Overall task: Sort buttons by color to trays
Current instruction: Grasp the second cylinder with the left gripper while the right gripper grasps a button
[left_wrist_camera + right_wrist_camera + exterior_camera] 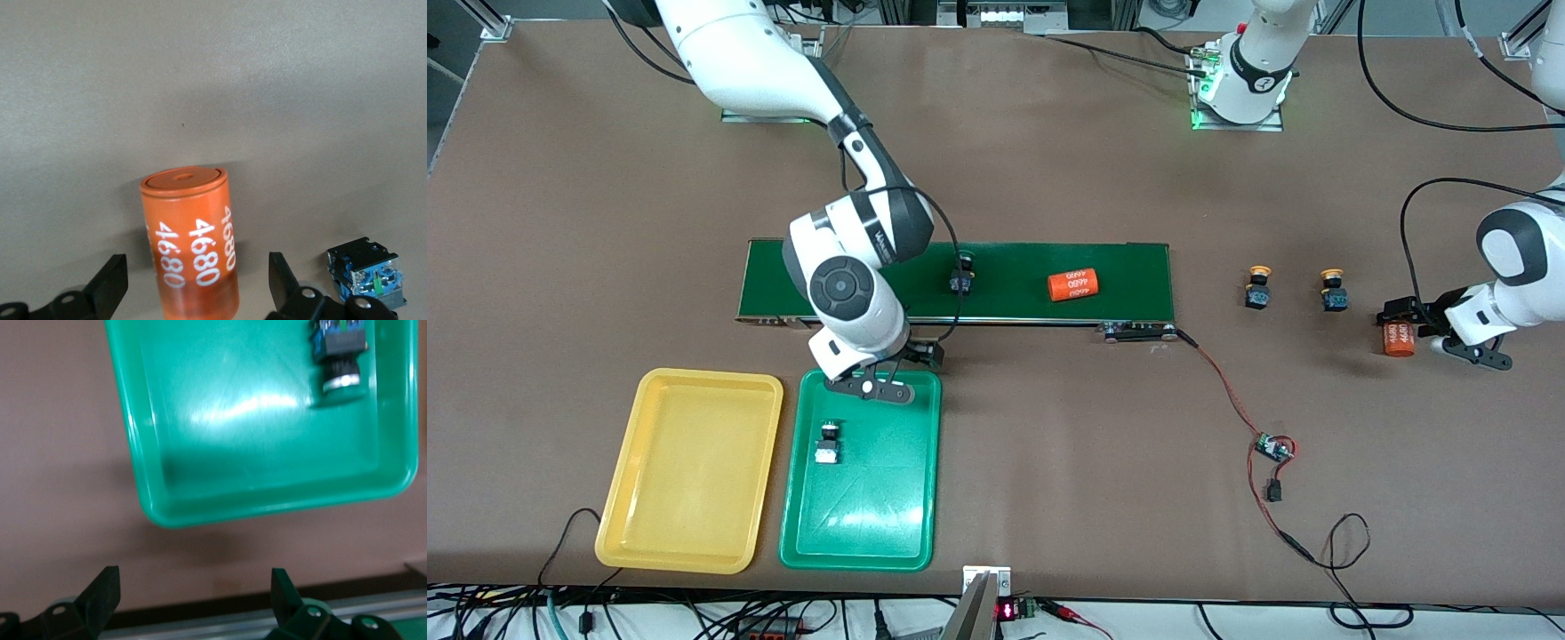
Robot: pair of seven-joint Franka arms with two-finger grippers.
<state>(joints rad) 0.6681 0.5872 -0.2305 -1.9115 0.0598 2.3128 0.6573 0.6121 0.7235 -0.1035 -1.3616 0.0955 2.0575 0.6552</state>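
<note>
green tray (860, 533): holds one green-capped button (829, 442) | right gripper (871, 388): spread empty over tray's rim | left gripper (1405, 331): agape around upright orange 4680 cylinder (1399, 339), unclamped

An orange cylinder (190, 243) standing upright on the table near the edge at the left arm's end carries "4680" in white, printed more than once around its side (one copy fully legible in the left wrist view, its neighbours turned by the curve). A second orange cylinder (1073, 284) lies on its side on the conveyor belt (1032, 307), its white print reading "4680" as well.
</note>
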